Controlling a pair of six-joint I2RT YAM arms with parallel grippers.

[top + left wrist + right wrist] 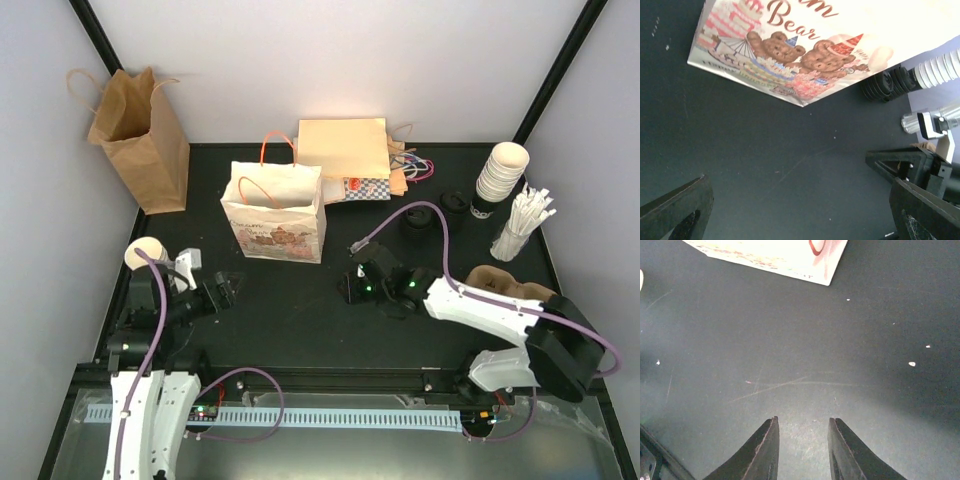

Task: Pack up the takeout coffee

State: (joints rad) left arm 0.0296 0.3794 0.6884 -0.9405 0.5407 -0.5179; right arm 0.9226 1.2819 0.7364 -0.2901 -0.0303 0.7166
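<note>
The takeout coffee does not show in any view. My right gripper (358, 288) hovers low over the middle of the black table, right of the printed bear bag (273, 212). In the right wrist view its jaws (802, 419) stand a narrow gap apart, with only bare table between them. My left gripper (216, 293) sits at the left, pointing right, near the bear bag's front corner. Its jaws (799, 182) are spread wide and empty, and the bear bag (790, 45) fills the top of the left wrist view.
The bear bag stands open-topped. A brown paper bag (140, 135) stands at the back left. Flat bags (345, 150) lie at the back. At the right are stacked lidless cups (500, 170), loose black lids (415, 222), straws (522, 222) and a cardboard carrier (505, 285).
</note>
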